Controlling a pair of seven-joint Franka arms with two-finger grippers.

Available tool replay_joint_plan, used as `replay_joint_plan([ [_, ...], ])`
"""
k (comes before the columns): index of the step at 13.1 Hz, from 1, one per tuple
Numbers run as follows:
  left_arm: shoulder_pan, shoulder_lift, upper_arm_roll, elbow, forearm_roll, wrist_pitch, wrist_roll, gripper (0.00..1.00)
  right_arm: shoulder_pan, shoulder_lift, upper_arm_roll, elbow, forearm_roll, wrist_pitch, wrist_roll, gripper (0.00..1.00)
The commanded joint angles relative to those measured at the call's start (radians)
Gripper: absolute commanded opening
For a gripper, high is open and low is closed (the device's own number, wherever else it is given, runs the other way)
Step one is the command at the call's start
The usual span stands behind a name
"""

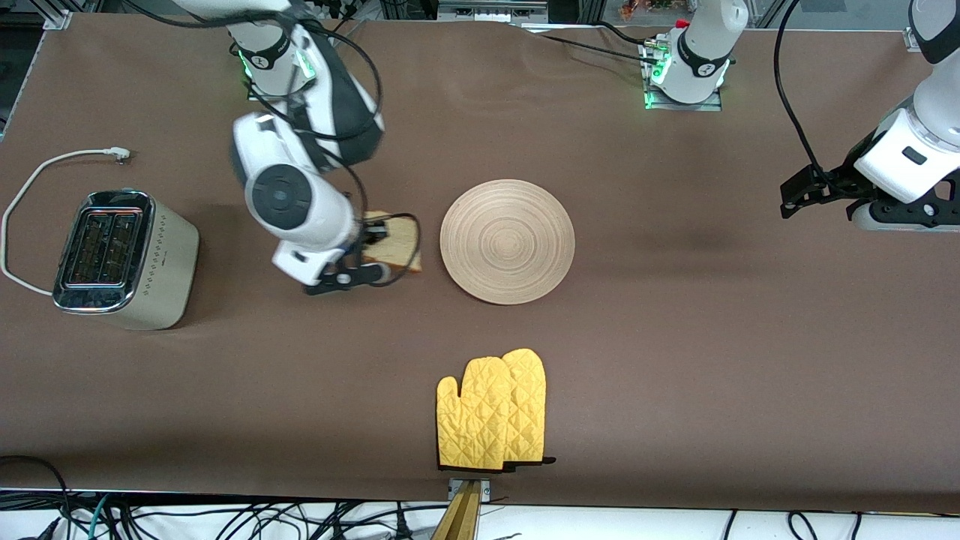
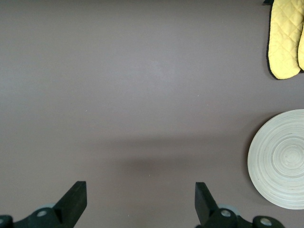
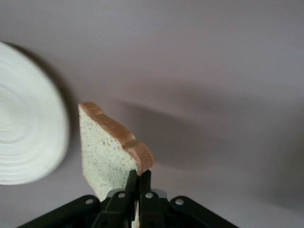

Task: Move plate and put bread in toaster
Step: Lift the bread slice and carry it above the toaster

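Note:
My right gripper is shut on the bread, a speckled slice with a brown crust, held on edge above the table between the toaster and the plate. In the right wrist view the fingers pinch the bread at its crust, with the plate beside it. The beige wooden plate lies bare at mid-table. The cream toaster with its chrome top stands at the right arm's end. My left gripper waits open and empty over the left arm's end; the plate shows at that view's edge.
A yellow quilted oven mitt lies near the table's front edge, nearer to the front camera than the plate, and also shows as the oven mitt in the left wrist view. The toaster's white cord loops on the table beside it.

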Motion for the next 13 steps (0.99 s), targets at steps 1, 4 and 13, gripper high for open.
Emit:
replay_joint_plan([
  [1, 0.001, 0.011, -0.004, 0.031, -0.004, -0.022, 0.005, 1.0, 0.007, -0.083, -0.048, -0.017, -0.147, -0.106, 0.0, 0.0],
  [4, 0.001, 0.011, -0.004, 0.031, -0.004, -0.022, 0.005, 1.0, 0.007, -0.114, -0.143, -0.017, -0.262, -0.229, 0.002, 0.0],
  [13, 0.0, 0.011, -0.004, 0.031, -0.004, -0.022, 0.005, 1.0, -0.068, -0.078, -0.404, -0.02, -0.466, -0.195, -0.158, 0.0],
])
